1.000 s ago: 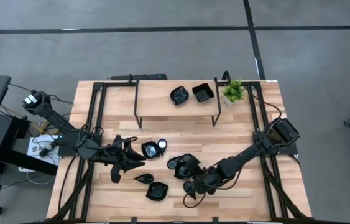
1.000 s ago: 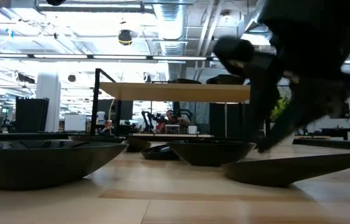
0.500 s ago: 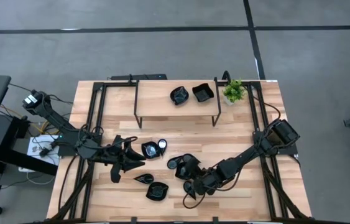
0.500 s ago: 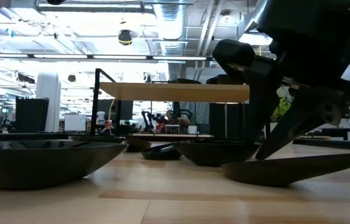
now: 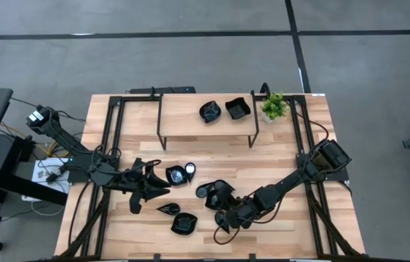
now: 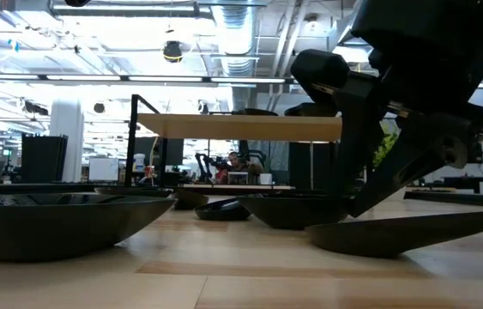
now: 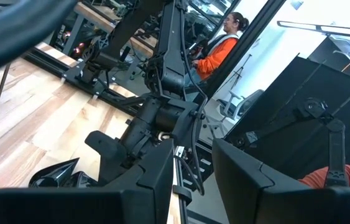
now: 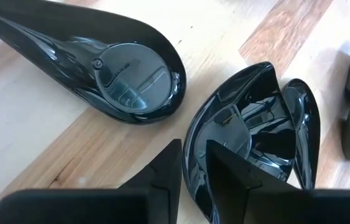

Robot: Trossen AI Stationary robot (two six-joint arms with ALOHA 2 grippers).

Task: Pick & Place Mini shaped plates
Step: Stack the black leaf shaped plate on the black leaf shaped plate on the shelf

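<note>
From the high view, I'm watching the right gripper (image 5: 228,217) working low among the mini shaped plates (image 5: 215,196) at the table's (image 5: 277,156) near middle, nearer them than the left gripper (image 5: 148,188), which is waiting, empty, fingers partly apart. In the right wrist view, narrow fingers (image 8: 230,169) are straddling a scalloped plate's (image 8: 258,134) rim, the teardrop plate (image 8: 109,65) lying beside.

The wooden table (image 5: 277,156) carries a small raised shelf (image 5: 190,124) holding 2 black plates (image 5: 210,111), a potted plant (image 5: 273,106), and several black plates (image 5: 184,224) near its front.
</note>
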